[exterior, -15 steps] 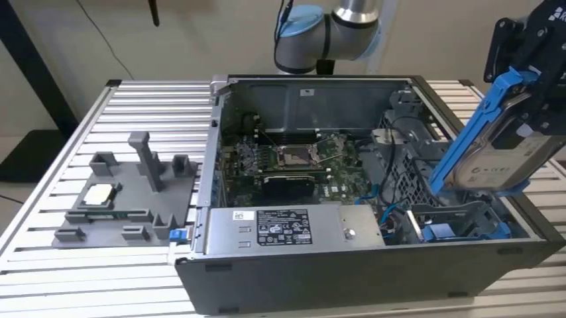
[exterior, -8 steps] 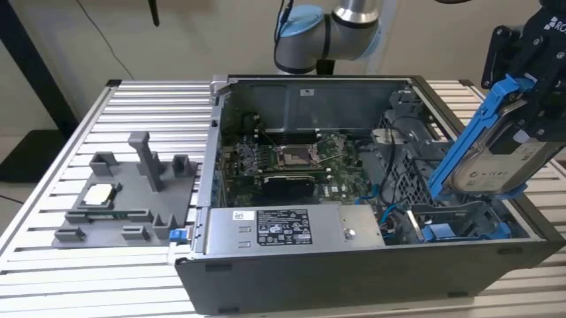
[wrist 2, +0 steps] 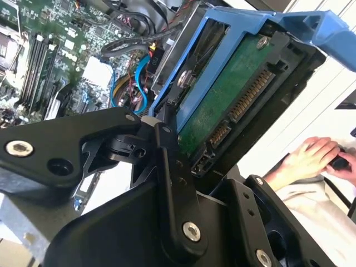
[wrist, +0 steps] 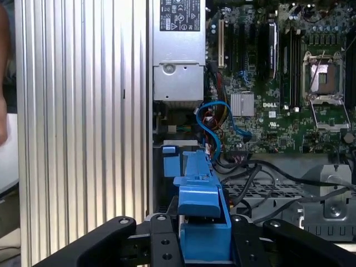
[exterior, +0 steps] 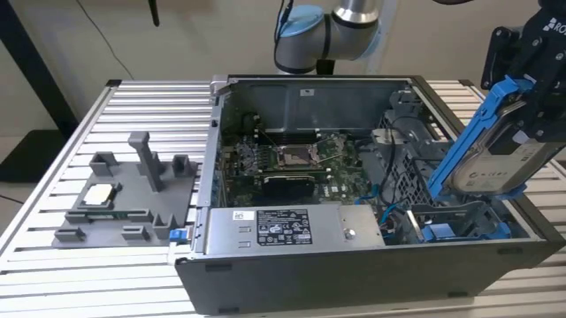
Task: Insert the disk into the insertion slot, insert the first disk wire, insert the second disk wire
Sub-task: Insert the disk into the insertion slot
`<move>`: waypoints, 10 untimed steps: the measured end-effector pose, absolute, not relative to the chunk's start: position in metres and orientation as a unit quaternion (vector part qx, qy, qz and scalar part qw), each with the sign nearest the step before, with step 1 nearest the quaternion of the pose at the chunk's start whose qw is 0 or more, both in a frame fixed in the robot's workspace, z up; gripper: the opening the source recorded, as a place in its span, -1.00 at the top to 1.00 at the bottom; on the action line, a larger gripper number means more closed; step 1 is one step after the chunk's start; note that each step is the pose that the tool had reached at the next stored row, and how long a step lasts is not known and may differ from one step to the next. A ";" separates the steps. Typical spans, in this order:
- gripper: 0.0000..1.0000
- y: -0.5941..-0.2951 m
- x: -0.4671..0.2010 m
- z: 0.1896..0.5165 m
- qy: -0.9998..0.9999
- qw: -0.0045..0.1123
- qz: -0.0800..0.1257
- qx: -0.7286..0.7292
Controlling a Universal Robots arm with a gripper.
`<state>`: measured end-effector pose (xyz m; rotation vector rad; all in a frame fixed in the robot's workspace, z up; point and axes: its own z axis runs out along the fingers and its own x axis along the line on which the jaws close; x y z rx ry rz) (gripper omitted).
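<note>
At the exterior view's right, black gripper clamps silver-grey blue-framed disk, tilted above grey blue-fitted insertion slot - likely lining up entry.

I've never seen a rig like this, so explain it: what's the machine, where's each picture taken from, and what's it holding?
This is a robot arm over an open computer case on a slatted table. The exterior view comes from a camera off the arm; both wrist views come from cameras riding near its wrist. The gripper is shut on the disk, a hard drive in a blue carrier, held tilted above the slot, not yet in. Inside the case lie a circuit board and a grey power box. A grey tray sits on the table at the exterior view's left. A person's hand shows in the second wrist view.
</note>
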<state>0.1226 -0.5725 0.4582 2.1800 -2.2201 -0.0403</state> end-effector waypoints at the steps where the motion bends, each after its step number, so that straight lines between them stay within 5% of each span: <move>1: 0.35 -0.573 0.123 0.458 -0.713 0.015 -0.013 0.700; 10: 0.35 -0.576 0.123 0.449 -0.713 0.015 -0.013 0.701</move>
